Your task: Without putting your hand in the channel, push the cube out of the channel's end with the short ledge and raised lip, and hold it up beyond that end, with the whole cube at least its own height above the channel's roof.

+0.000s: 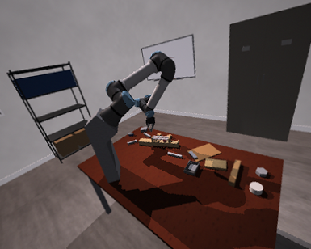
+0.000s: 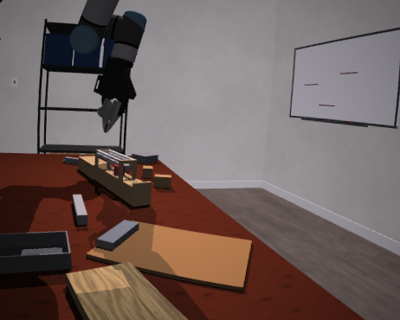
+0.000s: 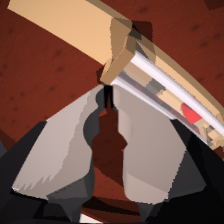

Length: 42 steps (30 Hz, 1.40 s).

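The wooden channel [image 1: 146, 141] [image 2: 140, 196] [image 3: 75, 32] stands toward the table's far end, with a barred roof [image 2: 116, 155] [image 3: 170, 86] on posts over its middle. The red cube [image 2: 116, 169] [image 3: 190, 113] is inside, under the roof bars and partly hidden by them; I cannot make it out in the top view. A long flat ledge runs out at the channel's far end. My gripper [image 1: 151, 129] [image 2: 106, 131] [image 3: 108, 86] is shut and empty, pointing down above the roof's far end. In the wrist view its tips appear beside the roof's end crosspiece [image 3: 118, 61].
Two small wooden blocks [image 2: 147, 171] [image 2: 163, 181] stand behind the channel. A pale bar [image 1: 174, 155] [image 2: 80, 209] lies in front. Nearer the exterior camera are an orange board [image 1: 212, 150] [image 2: 195, 257] with a grey block [image 2: 118, 234], a dark tray [image 2: 48, 263] and a wooden block [image 1: 215, 164] [image 2: 121, 290].
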Each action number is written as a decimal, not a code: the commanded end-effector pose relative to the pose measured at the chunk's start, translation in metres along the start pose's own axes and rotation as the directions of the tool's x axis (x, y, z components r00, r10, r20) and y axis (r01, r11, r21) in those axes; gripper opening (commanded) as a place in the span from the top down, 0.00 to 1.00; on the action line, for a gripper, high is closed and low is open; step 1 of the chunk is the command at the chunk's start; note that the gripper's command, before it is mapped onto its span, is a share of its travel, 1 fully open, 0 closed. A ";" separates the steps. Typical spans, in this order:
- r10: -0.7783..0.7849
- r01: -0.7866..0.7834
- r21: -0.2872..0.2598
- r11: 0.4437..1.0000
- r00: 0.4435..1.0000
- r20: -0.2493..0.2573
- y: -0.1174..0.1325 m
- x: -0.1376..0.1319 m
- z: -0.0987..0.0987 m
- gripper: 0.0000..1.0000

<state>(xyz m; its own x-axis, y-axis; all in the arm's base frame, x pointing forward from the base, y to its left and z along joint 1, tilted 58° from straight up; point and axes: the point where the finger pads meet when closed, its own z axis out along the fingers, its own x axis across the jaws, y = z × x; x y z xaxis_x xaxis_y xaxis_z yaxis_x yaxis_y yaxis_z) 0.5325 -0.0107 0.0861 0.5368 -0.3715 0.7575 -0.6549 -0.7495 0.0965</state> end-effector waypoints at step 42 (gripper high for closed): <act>-0.387 0.404 0.064 0.913 0.903 -0.187 -0.208 -0.034 0.002 1.00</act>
<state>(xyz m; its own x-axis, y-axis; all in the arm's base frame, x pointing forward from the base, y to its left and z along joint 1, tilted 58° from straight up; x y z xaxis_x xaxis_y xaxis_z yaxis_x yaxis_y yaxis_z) 0.6496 0.1538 0.0391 0.6398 0.0504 0.7669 -0.3517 -0.8681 0.3504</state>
